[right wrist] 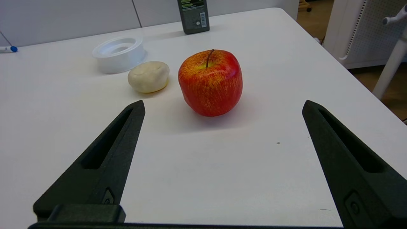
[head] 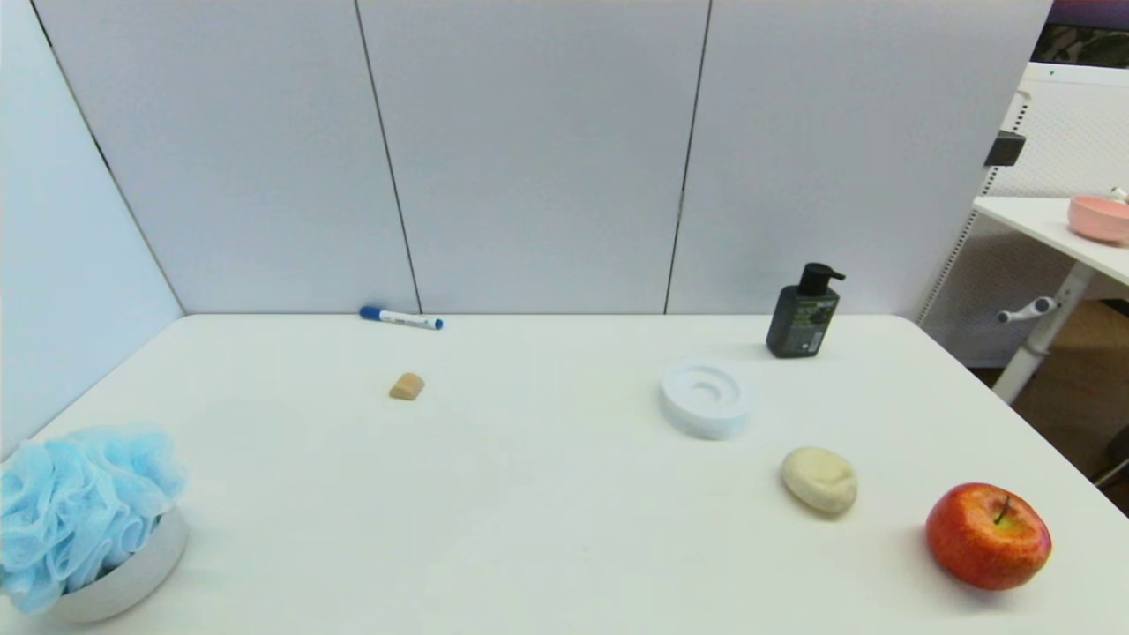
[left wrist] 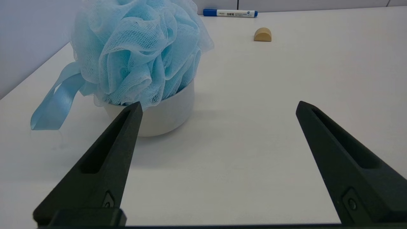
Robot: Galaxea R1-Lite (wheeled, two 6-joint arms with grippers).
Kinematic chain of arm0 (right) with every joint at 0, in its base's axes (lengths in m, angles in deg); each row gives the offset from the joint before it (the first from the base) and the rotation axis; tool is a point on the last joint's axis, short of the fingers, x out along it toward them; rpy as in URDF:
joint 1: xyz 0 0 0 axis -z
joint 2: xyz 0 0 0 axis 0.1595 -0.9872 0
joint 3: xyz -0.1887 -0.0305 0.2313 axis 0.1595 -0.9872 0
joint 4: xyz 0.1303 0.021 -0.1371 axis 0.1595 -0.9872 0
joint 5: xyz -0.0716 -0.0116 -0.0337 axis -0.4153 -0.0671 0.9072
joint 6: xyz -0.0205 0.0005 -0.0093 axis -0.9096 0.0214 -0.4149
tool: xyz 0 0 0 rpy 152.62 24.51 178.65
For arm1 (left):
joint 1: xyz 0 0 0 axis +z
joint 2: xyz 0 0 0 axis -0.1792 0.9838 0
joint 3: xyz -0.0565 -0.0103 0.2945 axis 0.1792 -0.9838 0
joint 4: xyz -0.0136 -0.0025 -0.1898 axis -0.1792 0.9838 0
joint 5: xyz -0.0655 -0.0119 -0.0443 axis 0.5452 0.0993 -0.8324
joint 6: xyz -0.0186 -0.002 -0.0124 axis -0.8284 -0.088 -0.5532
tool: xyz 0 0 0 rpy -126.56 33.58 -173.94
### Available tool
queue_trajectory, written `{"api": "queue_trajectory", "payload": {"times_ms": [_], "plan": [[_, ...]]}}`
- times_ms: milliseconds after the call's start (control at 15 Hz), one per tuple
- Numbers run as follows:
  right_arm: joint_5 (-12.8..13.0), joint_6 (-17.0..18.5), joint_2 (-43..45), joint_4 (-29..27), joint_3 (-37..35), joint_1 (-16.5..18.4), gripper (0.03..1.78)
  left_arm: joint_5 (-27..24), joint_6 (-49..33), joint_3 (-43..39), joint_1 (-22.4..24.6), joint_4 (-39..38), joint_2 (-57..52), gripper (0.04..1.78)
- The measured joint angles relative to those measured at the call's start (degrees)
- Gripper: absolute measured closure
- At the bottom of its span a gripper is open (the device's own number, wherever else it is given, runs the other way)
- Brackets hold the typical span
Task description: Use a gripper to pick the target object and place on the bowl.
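Observation:
The light blue mesh pouf [head: 75, 507] sits in the white bowl [head: 132, 578] at the table's near left corner. In the left wrist view the pouf [left wrist: 136, 51] fills the bowl [left wrist: 165, 114] and its ribbon loop hangs over the side onto the table. My left gripper [left wrist: 219, 106] is open and empty, drawn back from the bowl, which lies beyond one finger [left wrist: 108, 159]. My right gripper [right wrist: 222, 105] is open and empty, short of the red apple [right wrist: 210, 82]. Neither gripper shows in the head view.
A cream soap [head: 820, 479], a white ring dish [head: 706, 399], a red apple [head: 988, 534] and a dark pump bottle [head: 803, 313] stand on the right. A blue marker [head: 401, 317] and a tan block [head: 407, 386] lie at the back left. A pink bowl [head: 1098, 218] sits on a side table.

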Motion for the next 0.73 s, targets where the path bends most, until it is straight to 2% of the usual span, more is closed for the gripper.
{"api": "queue_trajectory", "payload": {"times_ms": [733], "plan": [[0.05, 0.00, 0.00, 0.02, 0.00, 0.00, 0.10, 0.02, 0.00, 0.00, 0.00, 0.00, 0.00, 0.11]]}}
